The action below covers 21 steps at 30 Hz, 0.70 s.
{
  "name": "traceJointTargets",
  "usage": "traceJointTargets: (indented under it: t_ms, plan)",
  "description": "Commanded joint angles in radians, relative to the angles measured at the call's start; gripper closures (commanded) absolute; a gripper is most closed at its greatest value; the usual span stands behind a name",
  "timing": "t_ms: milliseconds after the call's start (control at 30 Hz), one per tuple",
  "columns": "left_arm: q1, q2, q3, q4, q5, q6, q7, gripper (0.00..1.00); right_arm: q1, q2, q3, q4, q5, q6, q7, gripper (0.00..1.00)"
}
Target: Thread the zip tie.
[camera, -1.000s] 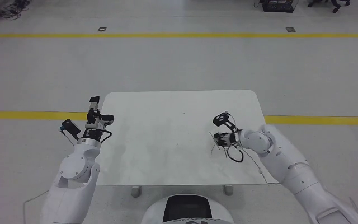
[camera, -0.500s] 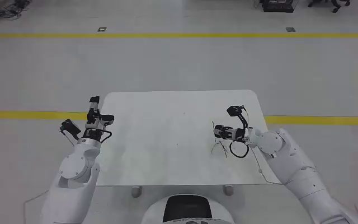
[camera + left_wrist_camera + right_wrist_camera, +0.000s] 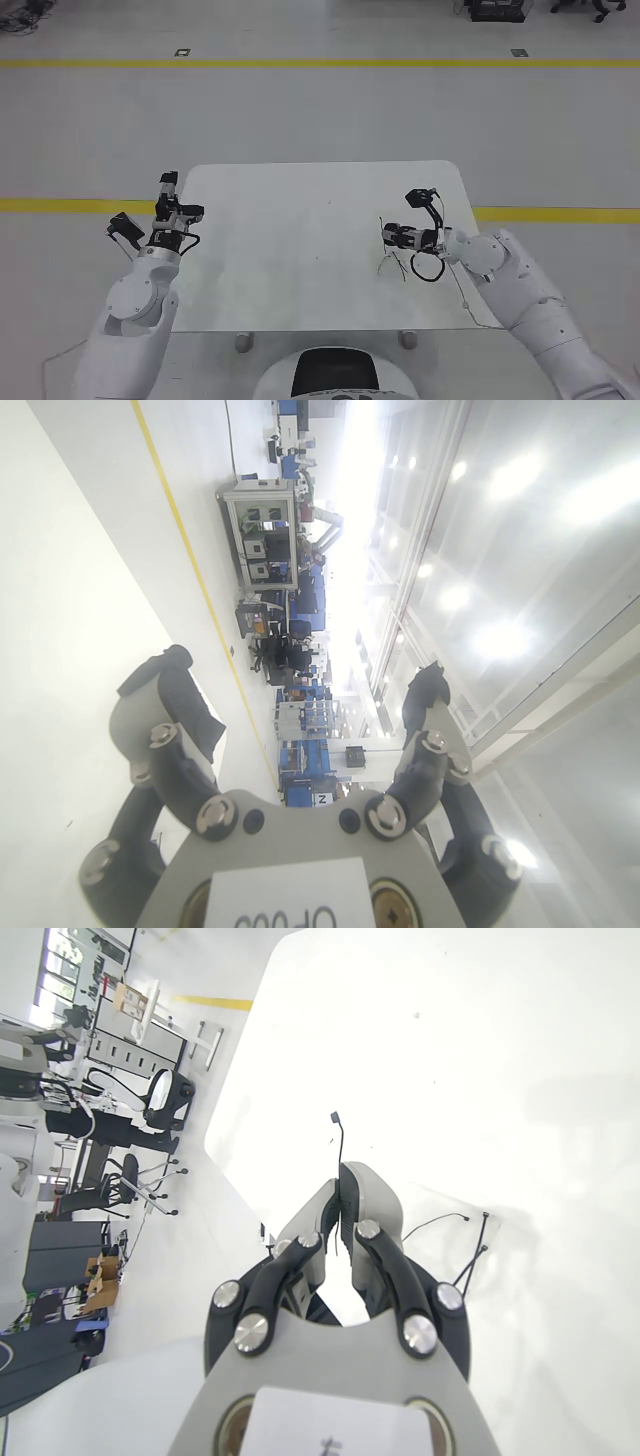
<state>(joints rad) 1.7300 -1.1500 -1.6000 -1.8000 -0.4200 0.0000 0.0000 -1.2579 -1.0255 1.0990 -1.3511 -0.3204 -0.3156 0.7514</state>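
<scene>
Right gripper (image 3: 340,1178) was clamped on the zip tie (image 3: 341,1138) above the table's (image 3: 300,270) right side, strap sticking straight out past the fingertips (image 3: 361,1184), head end free; left gripper (image 3: 300,665), jaws apart, sat at the table's left edge, well apart from the tie.

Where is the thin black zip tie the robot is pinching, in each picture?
Top view: the zip tie sticks out of the right tool, over the table, near its right side.
Right wrist view: the zip tie pokes out past the shut fingertips.
Left wrist view: not in it; it faces the hall.
Shared landmark: yellow floor line.
</scene>
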Motion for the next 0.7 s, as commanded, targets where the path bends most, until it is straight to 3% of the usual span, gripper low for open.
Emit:
traceJointTargets:
  t_ms: [0, 200, 367, 667]
  plan:
    - [0.000, 0.000, 0.000, 0.000, 0.000, 0.000, 0.000, 0.00, -0.009, -0.002, 0.005, 0.002, 0.031, -0.001, -0.034, 1.00]
    - [0.000, 0.000, 0.000, 0.000, 0.000, 0.000, 0.000, 0.00, -0.008, -0.008, 0.016, 0.029, 0.145, -0.024, -0.044, 1.00]
    - [0.000, 0.000, 0.000, 0.000, 0.000, 0.000, 0.000, 0.00, 0.005, -0.004, 0.032, 0.042, 0.220, -0.024, 0.011, 1.00]
    - [0.000, 0.000, 0.000, 0.000, 0.000, 0.000, 0.000, 0.00, 0.005, -0.004, 0.032, 0.042, 0.220, -0.024, 0.011, 1.00]
